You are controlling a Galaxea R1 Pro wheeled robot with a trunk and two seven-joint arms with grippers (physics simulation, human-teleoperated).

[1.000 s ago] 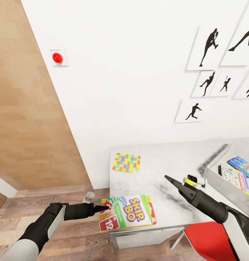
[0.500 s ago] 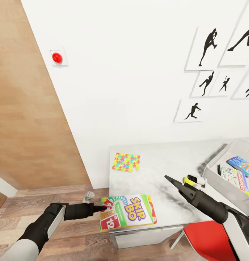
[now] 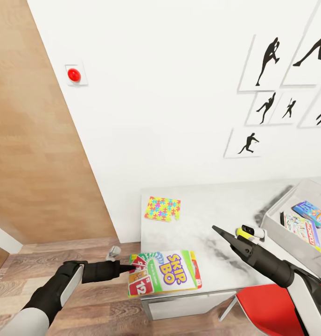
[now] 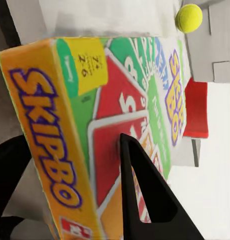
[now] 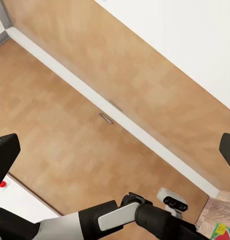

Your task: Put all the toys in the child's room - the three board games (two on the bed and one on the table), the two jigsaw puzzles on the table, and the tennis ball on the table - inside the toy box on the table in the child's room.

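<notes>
We face a white wall with six black silhouette sports pictures (image 3: 268, 60) and one red button (image 3: 74, 74), above the light grey table (image 3: 216, 210). On the table lies one board game (image 3: 164, 273) reading "SKIP-BO", a red "12" card printed on its lid; our left gripper (image 3: 135, 268) is clamped on its near-left edge, one finger (image 4: 145, 195) on top. One jigsaw puzzle (image 3: 163, 208) lies beyond that gripper. Our right gripper (image 3: 226, 235) hangs with its jaws wide apart, one tennis ball (image 3: 241, 232) just beyond it. To its right, the toy box (image 3: 291, 242) holds two board games (image 3: 306, 221), one marked Monopoly.
</notes>
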